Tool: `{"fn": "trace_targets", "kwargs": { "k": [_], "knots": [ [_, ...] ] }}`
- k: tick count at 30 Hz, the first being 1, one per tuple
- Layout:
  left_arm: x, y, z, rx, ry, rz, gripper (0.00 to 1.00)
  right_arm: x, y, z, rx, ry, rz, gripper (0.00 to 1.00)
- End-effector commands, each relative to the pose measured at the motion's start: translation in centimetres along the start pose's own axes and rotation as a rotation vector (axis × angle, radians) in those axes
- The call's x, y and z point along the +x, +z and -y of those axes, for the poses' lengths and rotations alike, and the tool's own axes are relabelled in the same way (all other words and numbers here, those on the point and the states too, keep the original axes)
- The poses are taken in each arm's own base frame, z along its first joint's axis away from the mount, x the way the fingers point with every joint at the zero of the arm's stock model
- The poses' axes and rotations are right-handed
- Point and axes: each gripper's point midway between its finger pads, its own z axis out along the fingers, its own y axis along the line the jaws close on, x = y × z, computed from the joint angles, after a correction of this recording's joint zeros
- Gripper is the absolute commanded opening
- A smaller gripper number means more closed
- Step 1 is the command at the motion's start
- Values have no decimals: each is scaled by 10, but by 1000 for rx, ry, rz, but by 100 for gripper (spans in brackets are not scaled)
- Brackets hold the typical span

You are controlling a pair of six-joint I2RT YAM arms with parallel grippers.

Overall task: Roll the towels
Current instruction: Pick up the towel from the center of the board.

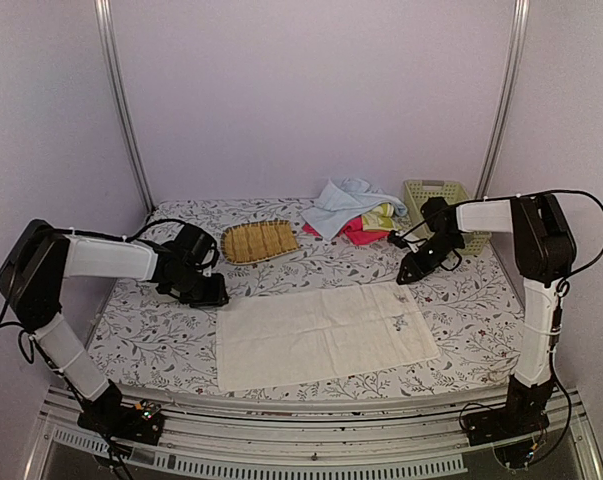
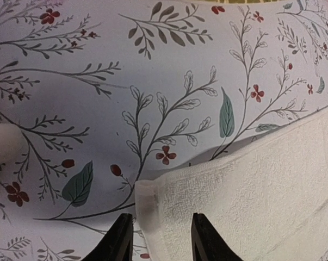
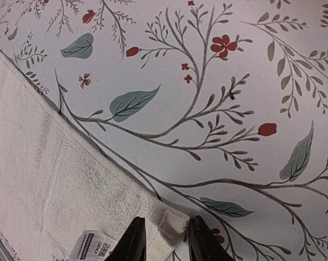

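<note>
The long cream-white towel [image 1: 321,335] lies flat on the table, its small printed mark near the right end. My left gripper [image 1: 213,295] is at its far left corner; in the left wrist view the open gripper [image 2: 161,239] straddles that corner [image 2: 153,196]. My right gripper [image 1: 406,277] is at the far right corner; in the right wrist view the gripper [image 3: 166,242] stands open around the hemmed corner [image 3: 172,223], beside a care label [image 3: 93,244]. The light blue [image 1: 341,197], pink [image 1: 359,233] and yellow-green [image 1: 381,214] towels lie piled at the back.
A tan slatted mat [image 1: 259,241] lies behind the cream towel, left of the pile. A pale green lattice basket [image 1: 436,192] stands at the back right, behind my right arm. The floral tablecloth [image 1: 141,330] covers the table.
</note>
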Motion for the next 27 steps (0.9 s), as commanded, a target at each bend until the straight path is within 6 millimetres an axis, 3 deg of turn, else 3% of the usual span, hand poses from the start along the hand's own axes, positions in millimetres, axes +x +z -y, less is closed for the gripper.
{"fn": "trace_targets", "kwargs": {
  "k": [1,6,15,27],
  "knots": [
    [-5,3,-1,16,-2,19,37,-3,7,2,6,0,0,29],
    [-3,6,-2,14,-3,15,34,0,12,4,4,4,-10,25],
    [-5,4,-10,-22,-14,38,38,-1,12,16,80,-1,-6,6],
    [2,20,-11,-27,-11,4,29,1,12,15,75,-1,-4,3]
  ]
}}
